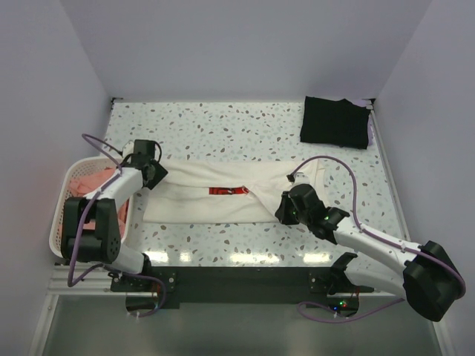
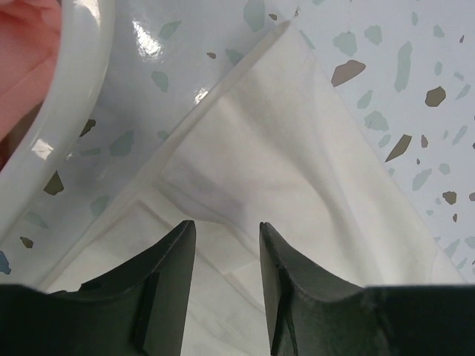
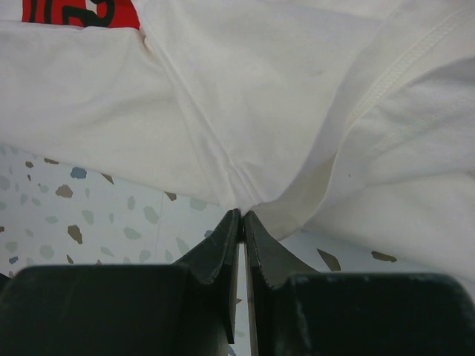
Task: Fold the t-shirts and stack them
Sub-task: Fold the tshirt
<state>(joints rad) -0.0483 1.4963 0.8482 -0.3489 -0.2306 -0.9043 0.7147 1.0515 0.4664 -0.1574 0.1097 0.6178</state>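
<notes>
A white t-shirt [image 1: 200,204] with a red chest print [image 1: 228,191] lies across the middle of the table, partly folded. My left gripper [image 1: 157,172] stands open over its left end, with flat white cloth [image 2: 297,148] showing between the fingers [image 2: 226,226]. My right gripper [image 1: 282,211] is shut on the shirt's near edge, where the cloth [image 3: 282,89] bunches into the fingertips [image 3: 242,213]. The red print [image 3: 74,11] shows at the top left of the right wrist view. A folded black t-shirt [image 1: 335,122] lies at the far right corner. Salmon-pink t-shirts [image 1: 85,182] fill the basket.
A white lattice basket [image 1: 59,222] stands at the table's left edge, right beside my left arm; its glossy rim [image 2: 67,96] curves close to the left gripper. Walls close in the table on three sides. Speckled tabletop [image 1: 223,126] shows behind the white shirt.
</notes>
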